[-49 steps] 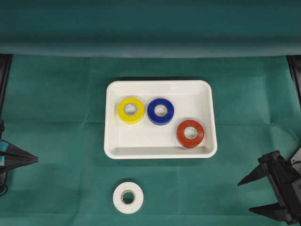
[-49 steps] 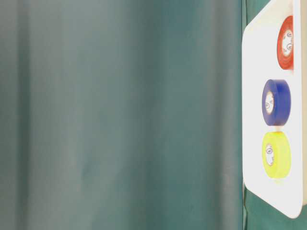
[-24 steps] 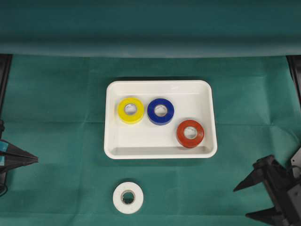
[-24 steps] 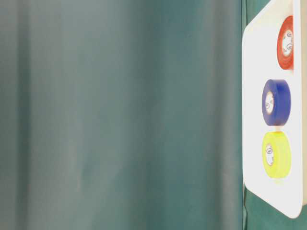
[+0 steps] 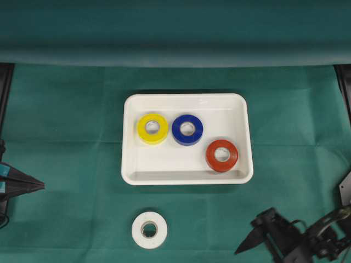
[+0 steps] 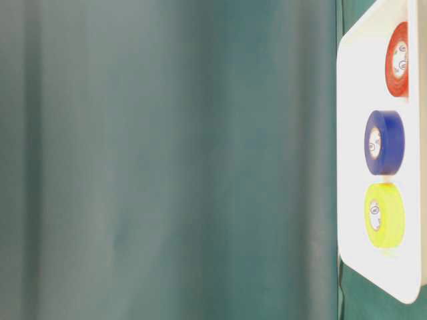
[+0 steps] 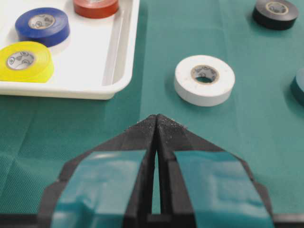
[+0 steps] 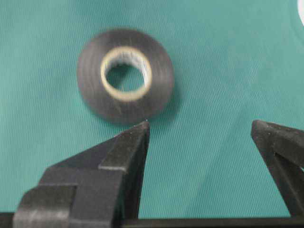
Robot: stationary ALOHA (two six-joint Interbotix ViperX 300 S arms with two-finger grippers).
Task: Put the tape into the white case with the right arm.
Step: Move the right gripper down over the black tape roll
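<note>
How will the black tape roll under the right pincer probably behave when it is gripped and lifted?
The black tape roll lies flat on the green cloth, so it probably will not roll away. It looks like a stiff ring, likely firm between the fingers. The open right pincer sits off to its side, so closing now might just push it.

right hand spread wide, empty, low at bottom-right corner; left hand closed, at left edge.

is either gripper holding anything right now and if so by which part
Nothing is held. The right gripper is open above the black tape roll, with no contact visible. The left gripper is shut on nothing.
</note>
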